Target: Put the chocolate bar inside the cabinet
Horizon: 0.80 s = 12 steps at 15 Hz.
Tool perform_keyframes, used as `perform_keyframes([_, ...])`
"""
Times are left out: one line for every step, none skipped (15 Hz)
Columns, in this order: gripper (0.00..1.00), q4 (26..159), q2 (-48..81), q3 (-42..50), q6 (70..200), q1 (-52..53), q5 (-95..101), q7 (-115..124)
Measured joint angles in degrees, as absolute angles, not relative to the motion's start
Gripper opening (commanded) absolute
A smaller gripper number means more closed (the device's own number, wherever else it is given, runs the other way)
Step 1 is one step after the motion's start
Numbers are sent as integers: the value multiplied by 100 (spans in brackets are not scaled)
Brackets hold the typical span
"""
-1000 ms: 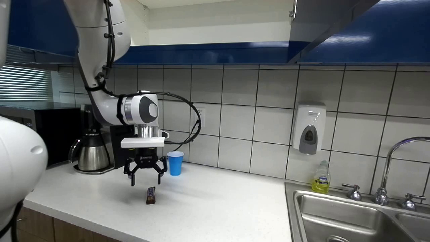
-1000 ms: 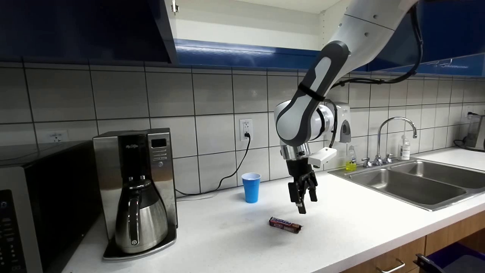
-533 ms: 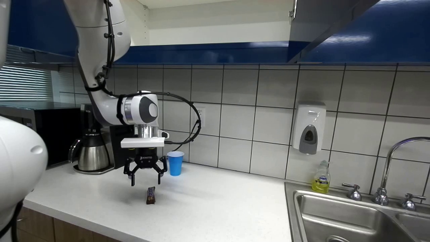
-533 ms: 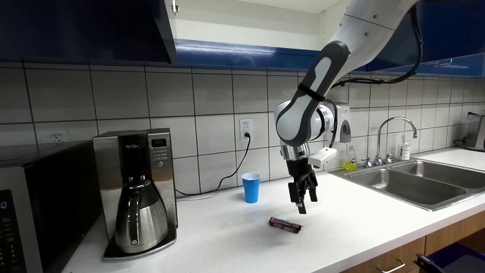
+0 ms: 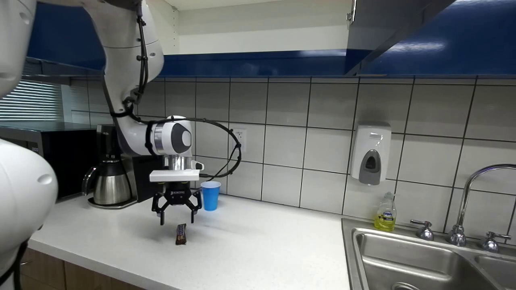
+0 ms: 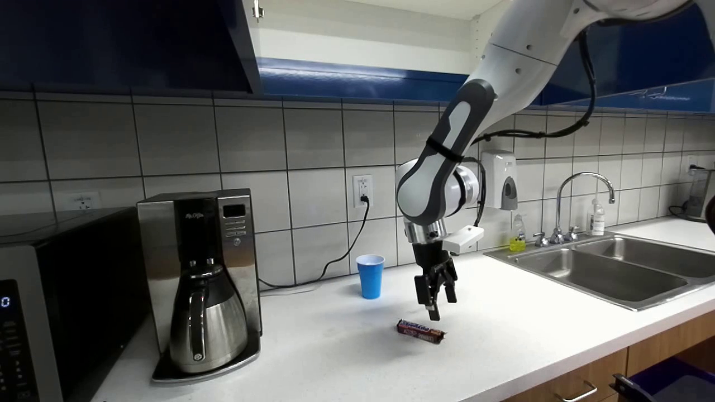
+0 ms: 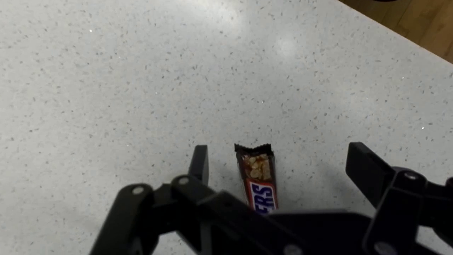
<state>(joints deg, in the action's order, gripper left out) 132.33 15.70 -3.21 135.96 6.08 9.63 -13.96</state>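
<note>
Black fingers (image 7: 369, 173) hang wide apart; on the counter (image 7: 141, 88) below, the bar (image 7: 259, 177) shows between them in the wrist view.

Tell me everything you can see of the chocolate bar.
The chocolate bar is small and oblong, in dark brown, plastic-looking film. The wrist view shows one zigzag-cut end, what looks like printed nuts, and the blue letters ERS on white, bordered red; the rest is hidden there. It lies flat on the speckled white counter, between the open fingers in that view, with gaps either side; only the counter appears to touch it.
</note>
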Motion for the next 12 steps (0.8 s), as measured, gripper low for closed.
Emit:
perform_keyframes([100,13137,1682,-323,13618,622,964,-1396])
perform_keyframes([100,13044,1792,-325,13635,639,967,-1396])
perform_keyframes([100,12957,1898,-329,13645,660,970,-1396])
perform_keyframes([100,12878,1997,-332,13658,682,976,-1396])
perform_keyframes([100,12817,2079,-334,13673,702,989,-1396])
perform_keyframes([100,12765,2155,-334,13693,723,1015,-1396])
perform_keyframes([100,12727,2220,-334,13727,739,1047,-1396])
perform_keyframes([100,12703,2271,-334,13771,746,1079,-1396])
perform_keyframes([100,12698,2310,-333,13850,746,1109,-1396])
perform_keyframes([100,12699,2345,-333,13974,746,1117,-1396])
perform_keyframes([100,12703,2374,-332,14098,744,1118,-1396])
perform_keyframes([100,12713,2399,-332,14223,739,1117,-1396])
